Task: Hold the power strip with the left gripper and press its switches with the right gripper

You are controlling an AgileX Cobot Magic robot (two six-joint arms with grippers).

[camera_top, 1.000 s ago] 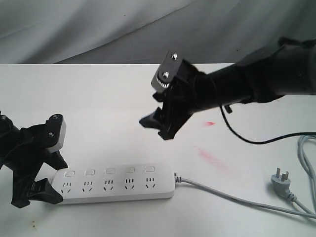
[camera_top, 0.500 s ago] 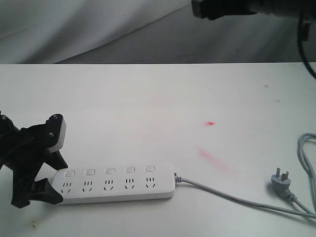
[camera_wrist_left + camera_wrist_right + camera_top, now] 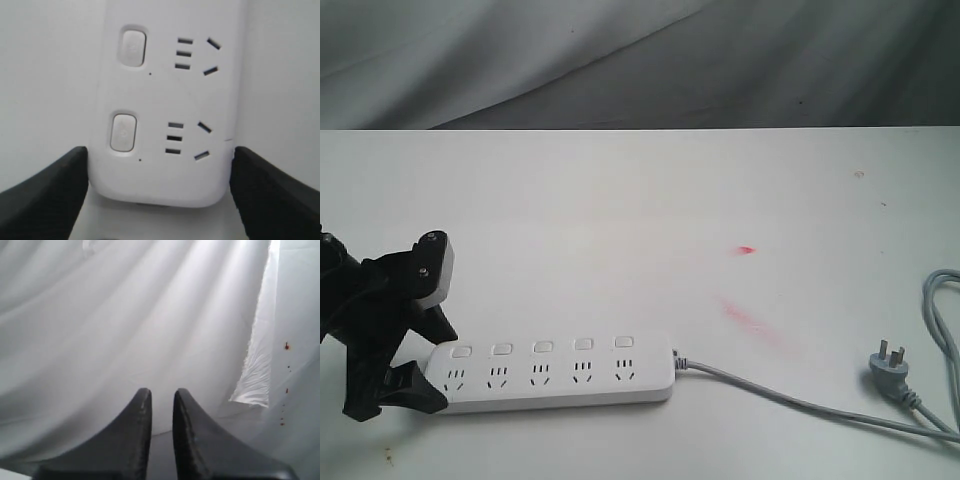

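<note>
The white power strip (image 3: 555, 373) lies along the table's front edge, with its row of small switches (image 3: 542, 347) above the sockets. Its grey cord (image 3: 790, 400) runs right to the plug (image 3: 890, 365). My left gripper (image 3: 433, 365) straddles the strip's left end. In the left wrist view its black jaws press both long sides of the strip (image 3: 165, 100), just in front of the nearest switch (image 3: 123, 132). My right gripper (image 3: 162, 392) is out of the exterior view. It points at grey cloth, its jaws nearly together with nothing between them.
Red smears (image 3: 745, 318) mark the white table (image 3: 620, 200) right of centre. A grey cloth backdrop (image 3: 620, 60) hangs behind the table. More cord loops at the right edge (image 3: 938, 300).
The right arm, which hung above the strip's right half a second ago, rose to the top edge and has now left the exterior view. The left gripper and strip have not moved.
</note>
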